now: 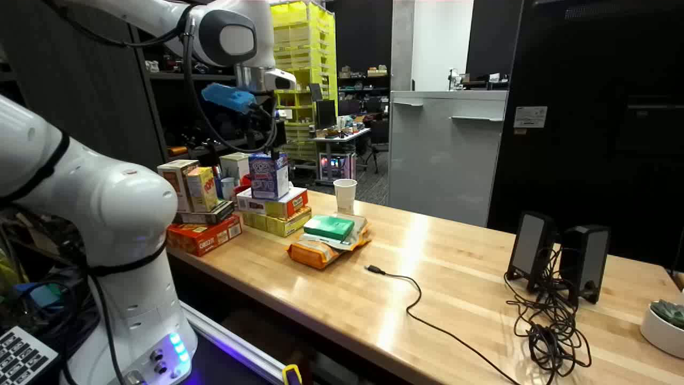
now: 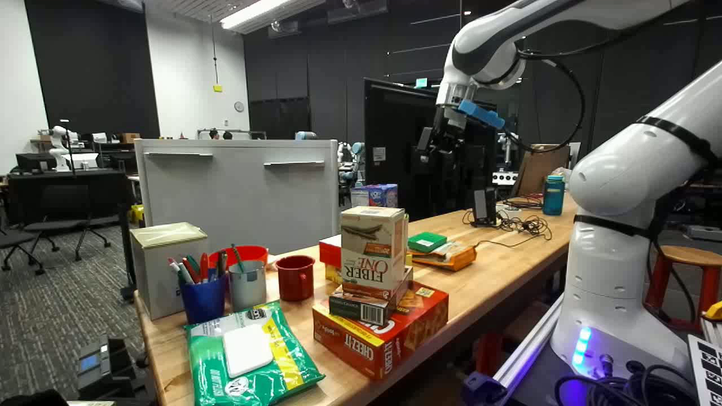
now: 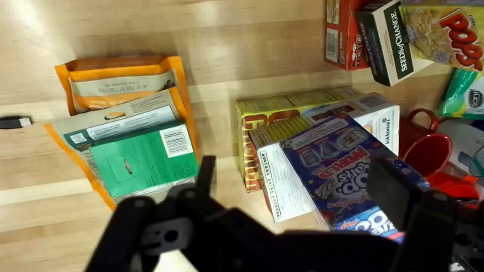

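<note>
a robot's gripper [image 3: 300,181] is pictured above a wooden table [image 1: 443,299], its two fingers [image 3: 207,170] spread well apart. nearest to it, a purple pop-tarts box [image 3: 340,166] is stood upright on a white-and-red kikkoman box [image 3: 283,185], which is laid in turn on a yellow box [image 3: 283,104]. in an exterior view, a gap is shown between the gripper and the pop-tarts box; in the wrist view, part of the pop-tarts box is covered by one of the fingers.

near these boxes, orange-and-tan packaging [image 3: 124,71] is spread on the wood, and a green box [image 3: 143,158] is rested on top of it. a white paper cup [image 1: 345,195] and a black plug [image 1: 376,270] are also seen close by.

to the boxes' other side, a red cheez-it box [image 2: 389,338] is topped by a dark seeds of change box [image 3: 397,41], on which a fiber one box [image 2: 372,251] and a yellow pops box [image 1: 202,190] are stood side by side. near them, a red mug [image 2: 295,277], a blue pen cup [image 2: 202,301] and a gray cup [image 2: 248,285] are grouped by a green bag [image 2: 287,361], on which a white object [image 2: 246,351] is laid. farther along the table, a pair of speakers [image 1: 526,248] is set beside a tangle of black cable [image 1: 545,342], near a white plant pot [image 1: 662,331].
</note>
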